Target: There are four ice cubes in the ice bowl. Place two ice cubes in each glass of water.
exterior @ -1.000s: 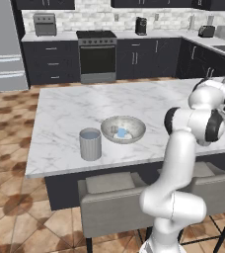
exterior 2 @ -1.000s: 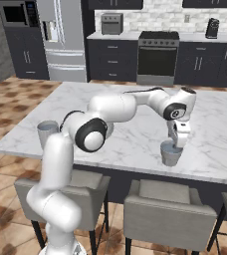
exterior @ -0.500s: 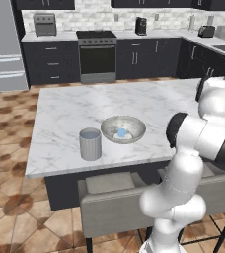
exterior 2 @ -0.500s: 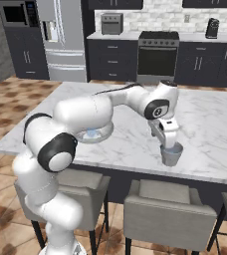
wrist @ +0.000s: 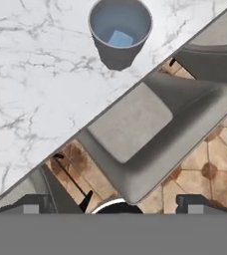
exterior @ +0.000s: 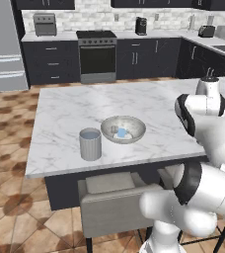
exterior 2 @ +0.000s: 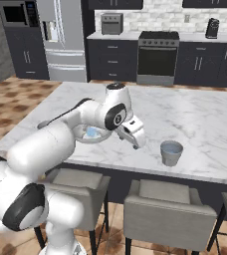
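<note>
The ice bowl (exterior: 123,129) stands mid-counter with pale-blue ice cubes (exterior: 120,132) in it; the arm partly hides the bowl (exterior 2: 92,133) in the right base view. One glass of water (exterior: 90,144) is to the bowl's left near the front edge. The other glass of water (exterior 2: 171,152) is to the bowl's right, and an ice cube (wrist: 119,38) floats in this glass (wrist: 119,30). My gripper (exterior 2: 137,142) hangs open and empty over the counter's front edge, between bowl and that glass. In the hand view the gripper (wrist: 118,204) is well apart from the glass.
Grey stools (exterior 2: 163,199) stand tucked under the marble island's front edge (exterior 2: 150,169); one stool seat (wrist: 130,124) lies right under the hand. A stove (exterior: 97,57) and dark cabinets line the back wall, and a fridge (exterior 2: 60,40) is at the left.
The arm has swung the open gripper away from above the glass with the cube, leftward toward the bowl side. Bowl and glasses stay where they were.
</note>
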